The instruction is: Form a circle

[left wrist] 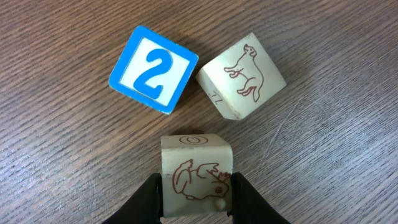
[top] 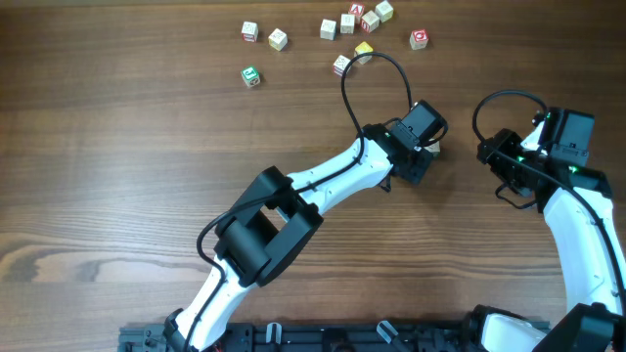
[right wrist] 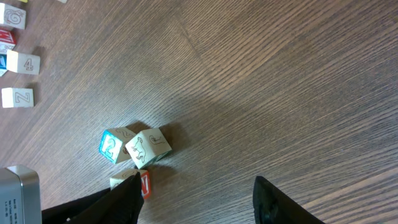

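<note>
No ring shows; the circle is only a tight group of three small wooden cubes. A blue cube [left wrist: 153,70] printed with a 2 lies beside a pale cube [left wrist: 242,74] with a brown dog drawing. Just in front of them is a third pale cube [left wrist: 196,168] with a brown animal drawing, and my left gripper [left wrist: 196,190] is letting go of it, both fingers against its sides on the table. In the overhead view the left gripper [top: 427,147] covers the group. My right gripper [right wrist: 196,180] stands open to the right of the group [right wrist: 147,147], holding nothing.
Several loose cubes lie scattered along the far edge, among them a green one [top: 251,75], a yellow one [top: 363,49] and a red one [top: 419,39]. A black cable [top: 377,73] loops over the table near them. The right arm [top: 577,210] stands at the right.
</note>
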Controlling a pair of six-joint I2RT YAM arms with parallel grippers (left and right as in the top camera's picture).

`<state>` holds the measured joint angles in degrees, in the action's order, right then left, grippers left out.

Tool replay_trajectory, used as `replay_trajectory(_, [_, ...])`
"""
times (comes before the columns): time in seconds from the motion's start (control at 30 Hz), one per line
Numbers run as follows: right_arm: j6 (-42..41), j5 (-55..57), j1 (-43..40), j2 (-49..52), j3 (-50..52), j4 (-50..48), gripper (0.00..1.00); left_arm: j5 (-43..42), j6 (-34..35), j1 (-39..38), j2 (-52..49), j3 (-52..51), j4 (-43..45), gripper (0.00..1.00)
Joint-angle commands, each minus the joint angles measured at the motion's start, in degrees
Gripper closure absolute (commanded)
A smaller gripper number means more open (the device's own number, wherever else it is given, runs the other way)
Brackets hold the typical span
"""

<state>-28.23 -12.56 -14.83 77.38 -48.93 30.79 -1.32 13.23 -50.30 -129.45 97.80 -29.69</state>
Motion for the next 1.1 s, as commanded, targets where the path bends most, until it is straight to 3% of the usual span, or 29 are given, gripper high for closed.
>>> replay_trajectory(0.0, [-0.46, 0.94, -0.04, -0.76, -1.33, -0.28, 0.42, 0.81, -1.07, -0.07, -0.85, -0.52, 0.68, 0.69])
replay_trajectory(0.67, [-0.46, 0.96, -0.04, -0.72, -1.33, -0.31, 0.42, 2.47, -5.55, 0.17, -0.85, -0.52, -0.31, 0.65])
replay_trajectory(0.77, [-0.42, 0.96, -0.04, -0.72, -1.33, -0.31, 0.42, 2.47, -5.53, 0.17, -0.85, -0.52, -0.24, 0.56])
replay_trajectory(0.9, [-0.44, 0.96, -0.04, -0.72, -1.33, -0.28, 0.42, 2.51, -5.55, 0.33, -0.83, -0.52, -0.26, 0.32])
replay_trajectory(1.07, [-0.44, 0.96, -0.04, -0.72, -1.33, -0.28, 0.41, 2.49, -5.33, 1.99, 4.35, -0.44, -1.38, 0.25])
